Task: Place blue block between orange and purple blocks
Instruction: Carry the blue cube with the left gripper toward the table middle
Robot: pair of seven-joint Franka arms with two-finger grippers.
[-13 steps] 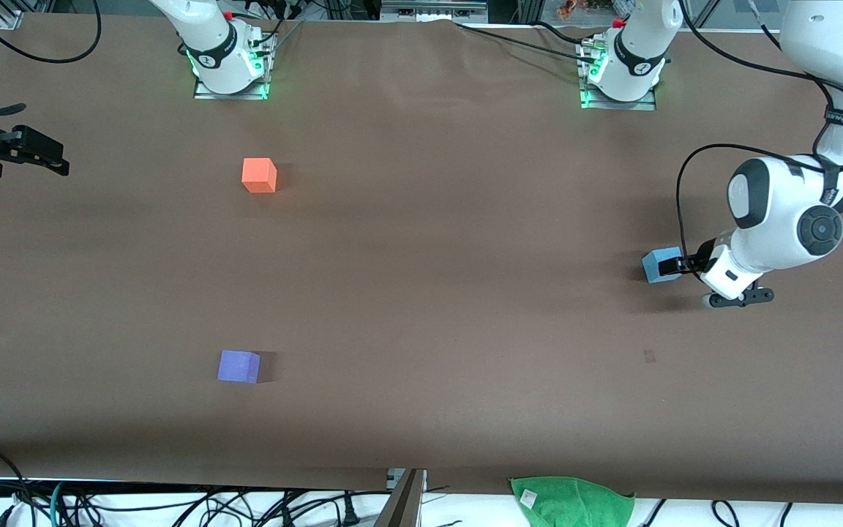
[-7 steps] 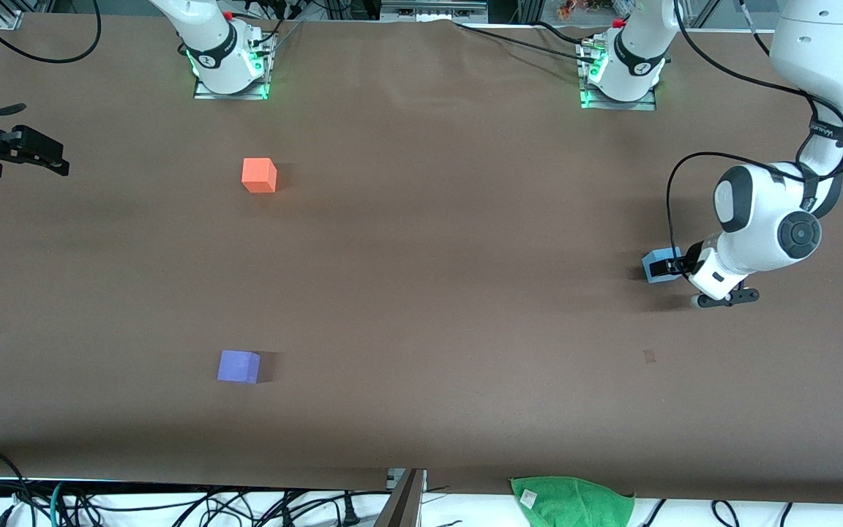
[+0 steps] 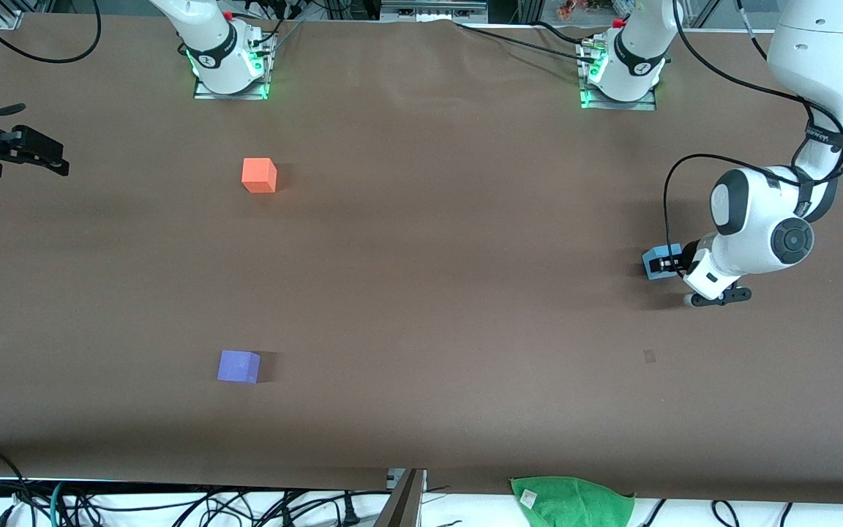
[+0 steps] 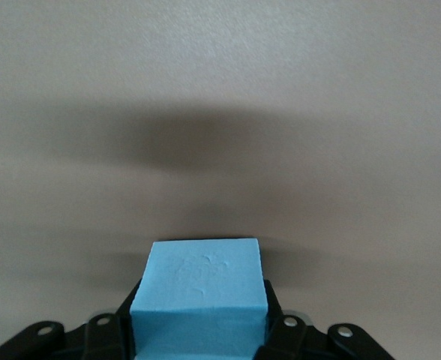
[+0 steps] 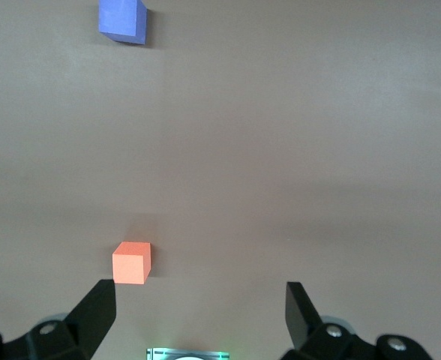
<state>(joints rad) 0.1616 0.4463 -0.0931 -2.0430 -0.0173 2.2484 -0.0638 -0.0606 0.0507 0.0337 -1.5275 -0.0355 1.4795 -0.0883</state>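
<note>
**Left hand clamped on blue block, right arm parked**

Left hand (image 3: 664, 262) is down at the counter (image 3: 451, 293) toward the left arm's end, fingers closed against two opposite faces of the blue block (image 3: 656, 263); left wrist view shows the block (image 4: 198, 296) seated between them. Can't tell if the block is touching the counter. Right hand (image 3: 26, 150) waits at the right arm's end, fingers spread wide, holding nothing. Orange block (image 3: 259, 175) sits farther from the front camera, purple block (image 3: 238, 366) nearer, well apart, gap between them unoccupied.
</note>
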